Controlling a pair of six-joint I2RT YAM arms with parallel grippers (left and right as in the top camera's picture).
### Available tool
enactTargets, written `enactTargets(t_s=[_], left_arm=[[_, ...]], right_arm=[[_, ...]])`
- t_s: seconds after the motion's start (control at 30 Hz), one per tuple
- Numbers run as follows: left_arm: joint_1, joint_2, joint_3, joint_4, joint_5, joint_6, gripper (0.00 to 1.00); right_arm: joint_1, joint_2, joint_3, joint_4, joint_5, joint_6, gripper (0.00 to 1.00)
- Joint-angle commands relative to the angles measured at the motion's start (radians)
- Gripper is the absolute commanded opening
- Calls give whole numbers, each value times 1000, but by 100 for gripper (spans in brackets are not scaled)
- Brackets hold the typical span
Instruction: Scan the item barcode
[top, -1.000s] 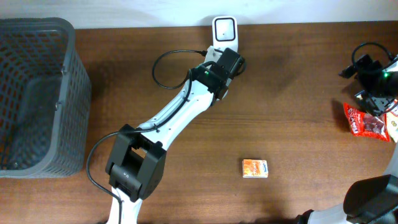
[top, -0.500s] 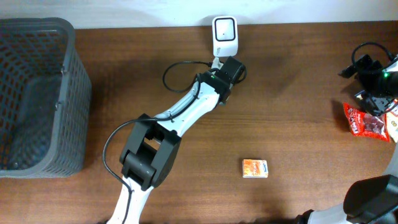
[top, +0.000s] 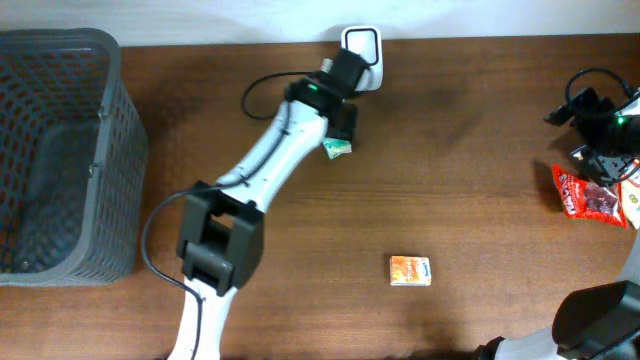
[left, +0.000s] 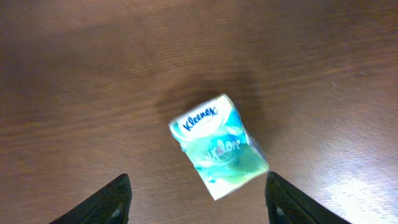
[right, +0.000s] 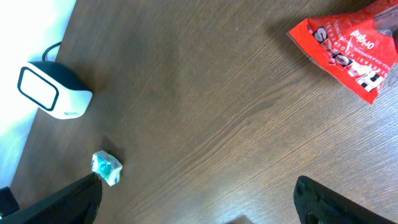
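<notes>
Overhead looks straight down on table (top: 480, 150); left wrist close above tissue pack (left: 219, 146); right wrist farther, oblique; all share pack

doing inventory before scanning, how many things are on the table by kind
tissue pack: 1
orange box: 1
red snack bag: 1
scanner: 1
grey basket: 1
total: 5

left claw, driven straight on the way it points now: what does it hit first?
Probably the Kleenex pack. The left claw points down at the table with its jaws open, and the pack lies on the wood roughly centred ahead of it. How far above the pack it is remains unclear.
</notes>
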Motion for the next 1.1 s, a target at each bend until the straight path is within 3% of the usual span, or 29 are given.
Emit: enactTargets(t_s=[0.0,0.33,0.63,0.77,1.07], left_arm=[[107,44,8,-23,375,-44,58],[143,108,8,-48,406,-56,66],[122,108,8,-97,406,-56,63],[125,108,7,-82,341,-56,61],[135,123,-1,-82,388,-86,59]], right_arm=[[2,3,-2,-3,-4,-3,98],[2,3,-2,-3,-4,-3,98],[2,3,-2,-3,-4,-3,98],[2,3,-2,-3,-4,-3,98],[2,3,-2,-3,-4,-3,99]])
